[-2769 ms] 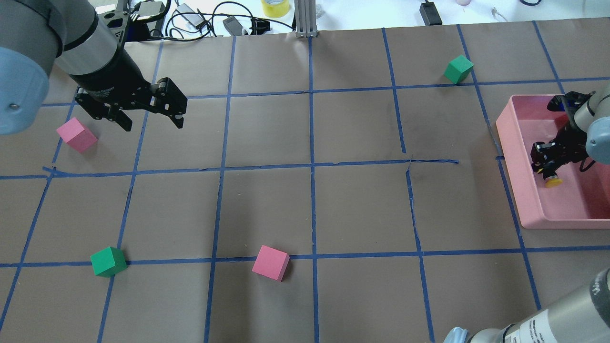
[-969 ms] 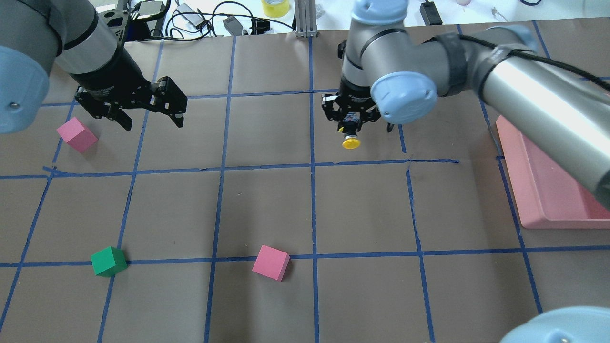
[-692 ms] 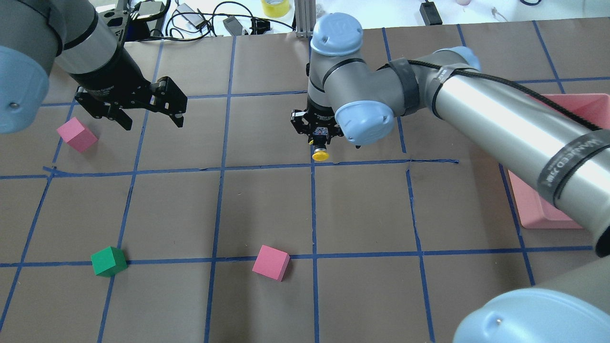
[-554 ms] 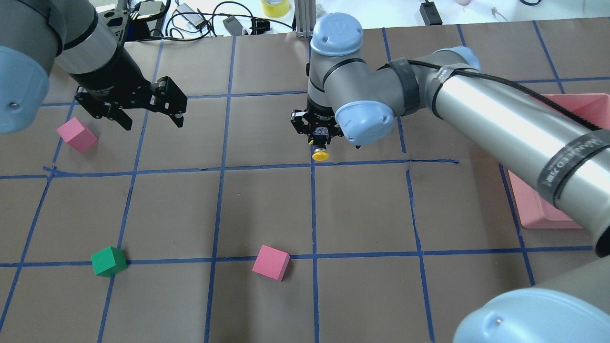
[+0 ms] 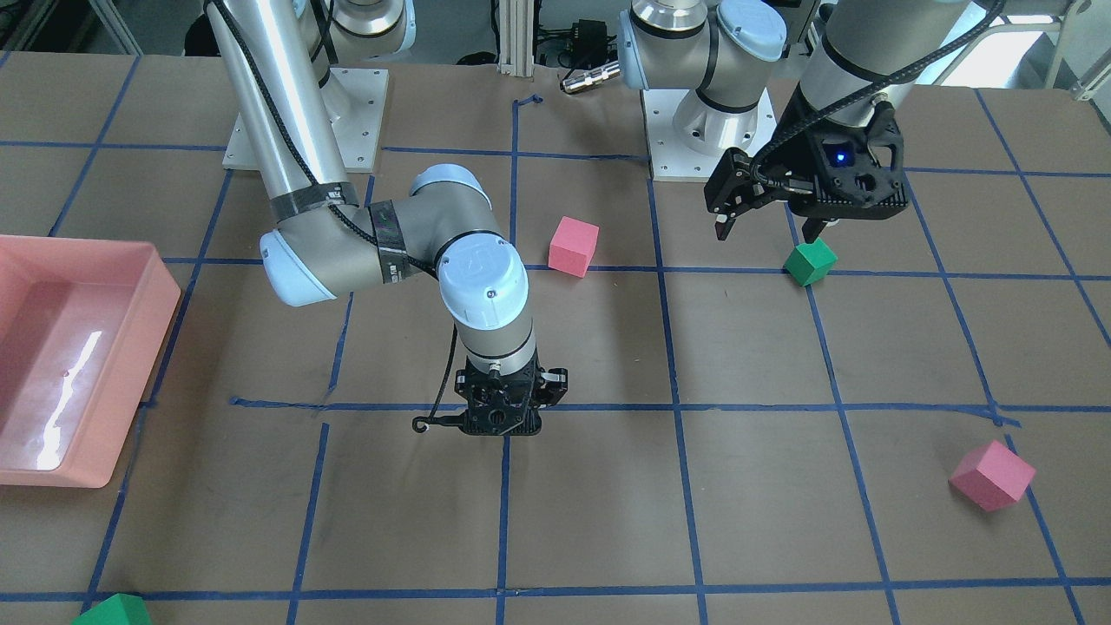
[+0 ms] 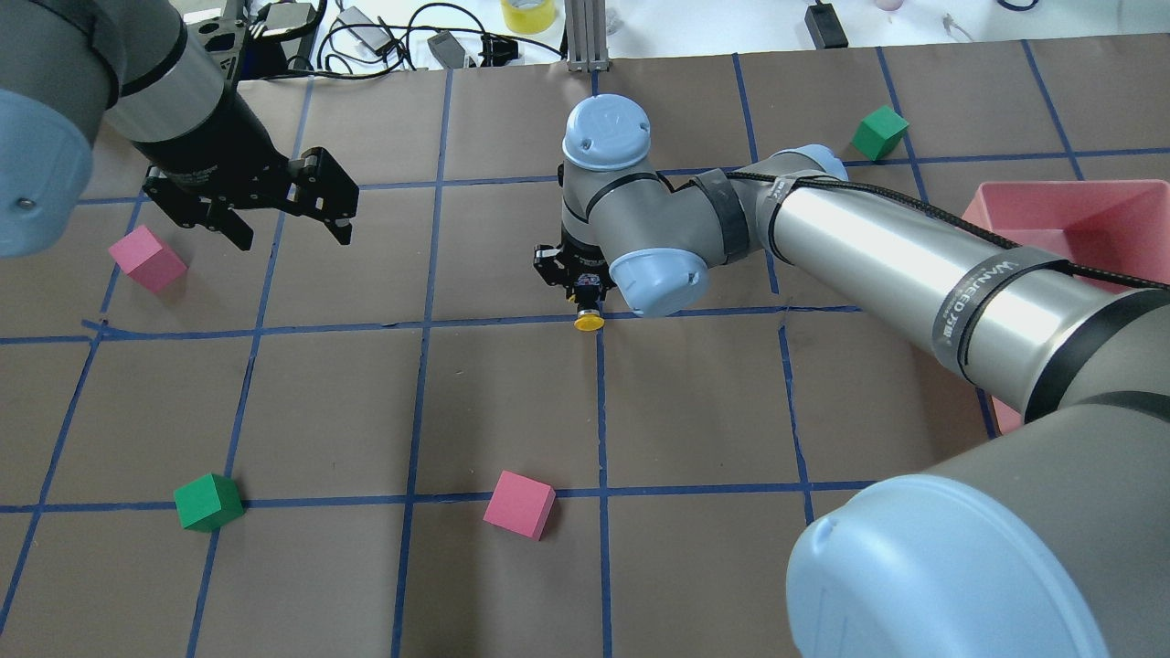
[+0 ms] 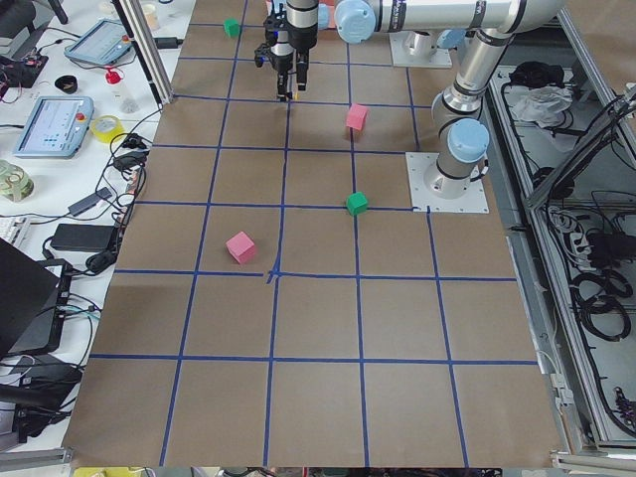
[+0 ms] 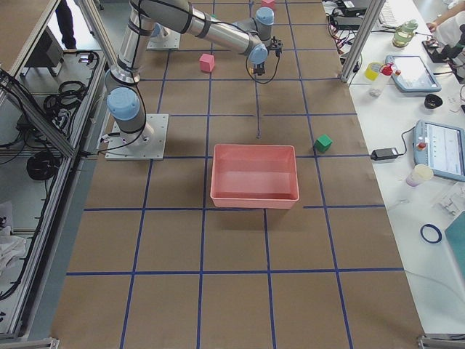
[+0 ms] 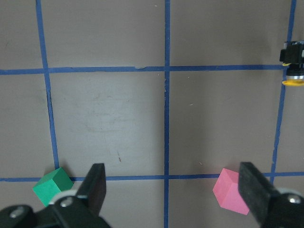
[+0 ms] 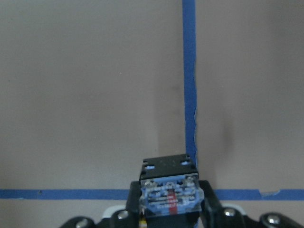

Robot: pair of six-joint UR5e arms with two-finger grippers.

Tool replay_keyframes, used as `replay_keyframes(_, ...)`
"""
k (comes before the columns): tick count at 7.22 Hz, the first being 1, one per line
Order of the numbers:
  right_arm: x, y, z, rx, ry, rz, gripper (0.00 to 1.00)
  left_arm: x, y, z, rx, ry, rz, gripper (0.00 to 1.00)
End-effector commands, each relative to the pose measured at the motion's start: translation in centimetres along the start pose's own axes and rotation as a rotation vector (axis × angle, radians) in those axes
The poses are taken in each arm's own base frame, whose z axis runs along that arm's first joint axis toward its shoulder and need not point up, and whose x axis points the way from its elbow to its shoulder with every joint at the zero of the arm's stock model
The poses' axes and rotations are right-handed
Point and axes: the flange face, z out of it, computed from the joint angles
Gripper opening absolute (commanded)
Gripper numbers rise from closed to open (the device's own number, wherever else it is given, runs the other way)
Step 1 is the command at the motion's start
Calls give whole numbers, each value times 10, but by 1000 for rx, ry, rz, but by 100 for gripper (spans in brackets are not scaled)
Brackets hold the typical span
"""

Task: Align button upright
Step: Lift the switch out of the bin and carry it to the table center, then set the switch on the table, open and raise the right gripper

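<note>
The button shows in the overhead view as a yellow cap [image 6: 588, 322] just below my right gripper [image 6: 585, 297], over a blue tape crossing at the table's middle. The right gripper is shut on the button. In the right wrist view the button's black body and silvery terminal base [image 10: 168, 190] face the camera between the fingers, with the cap pointing sideways. In the front view the right gripper [image 5: 502, 418] hides the button. The left wrist view shows the cap [image 9: 293, 81] at its right edge. My left gripper [image 6: 294, 239] hangs open and empty at the far left.
The pink tray [image 6: 1079, 201] stands at the right edge, partly behind my right arm. Pink cubes [image 6: 146, 259] [image 6: 519, 504] and green cubes [image 6: 208, 502] [image 6: 879, 132] lie scattered on the brown paper. One green cube [image 5: 810, 262] lies below the left gripper.
My right gripper has carried the button from the pink tray leftward to the table's middle and come down closer to the paper. The left arm has not moved.
</note>
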Motion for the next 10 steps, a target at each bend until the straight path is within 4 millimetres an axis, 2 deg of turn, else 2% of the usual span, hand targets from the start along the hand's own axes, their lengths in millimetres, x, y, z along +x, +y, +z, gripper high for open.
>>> replay_keyframes(1, 4, 9, 11, -27, -3, 0, 22, 0, 0, 0, -1, 0, 0, 100)
replay_keyframes(2, 3, 10, 10, -26, -5, -2, 51, 0, 0, 0, -1, 0, 0, 100)
replay_keyframes(4, 2, 9, -2, 0, -17, -5, 100, 0, 0, 0, -1, 0, 0, 100)
replay_keyframes(6, -2, 6, -23, 27, -28, -37, 100, 0, 0, 0, -1, 0, 0, 100)
replay_keyframes(7, -2, 5, -58, 71, -39, -84, 100, 0, 0, 0, 2, 0, 2, 100)
replay_keyframes(8, 10, 8, -99, 55, -20, -105, 100, 0, 3, -7, 13, -2, 8, 100)
replay_keyframes(9, 39, 4, -142, 11, 4, -94, 100, 0, 3, -5, 2, -5, 8, 100)
replay_keyframes(10, 78, 3, -188, -30, 20, -69, 100, 0, 2, -1, -4, -1, 6, 100)
